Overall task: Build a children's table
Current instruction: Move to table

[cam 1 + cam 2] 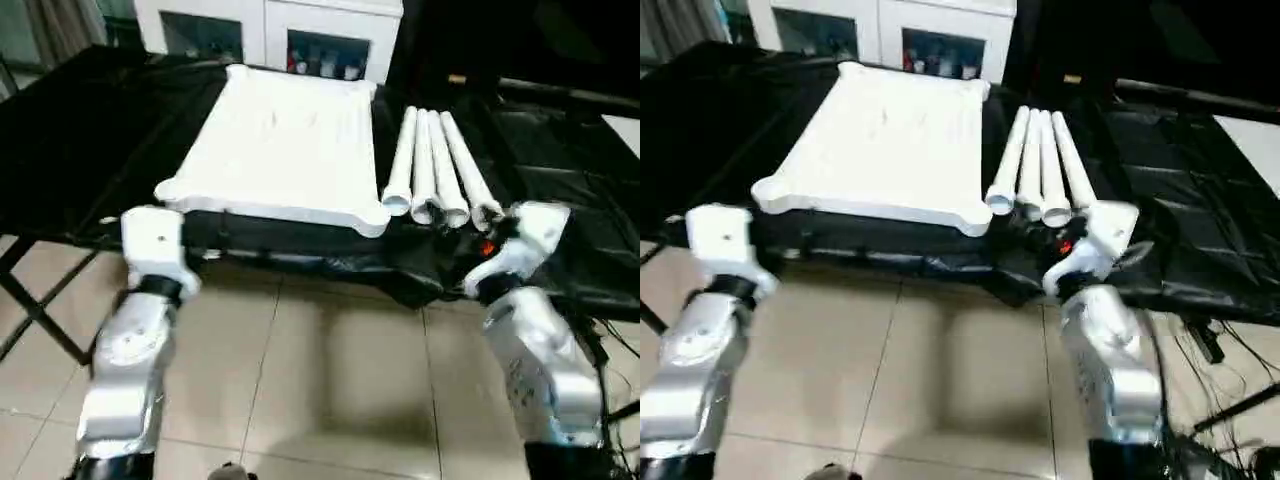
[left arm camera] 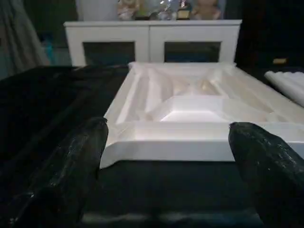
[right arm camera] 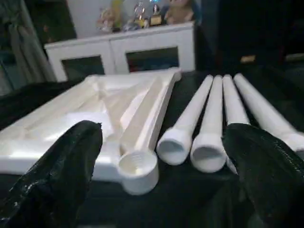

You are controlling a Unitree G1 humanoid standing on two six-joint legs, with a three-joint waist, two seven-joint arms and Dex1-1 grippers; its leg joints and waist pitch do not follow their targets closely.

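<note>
The white table top (image 1: 280, 140) lies ribbed side up on the black-draped surface (image 1: 90, 130), with four white legs (image 1: 432, 165) side by side just to its right. The left hand (image 2: 166, 190) and right hand (image 3: 161, 190) hover at the surface's near edge, fingers spread, holding nothing.

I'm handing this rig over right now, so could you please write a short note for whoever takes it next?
Left gripper: open, empty, facing the near edge of the white plastic rectangular tabletop.
Right gripper: open, empty, near the open ends of the four white tapered tube legs.
Tabletop lies ribbed underside up on the black-draped work table; legs lie side by side on its right.
Done: parts laid out.
Left: fit all four legs into the corner sockets.
</note>
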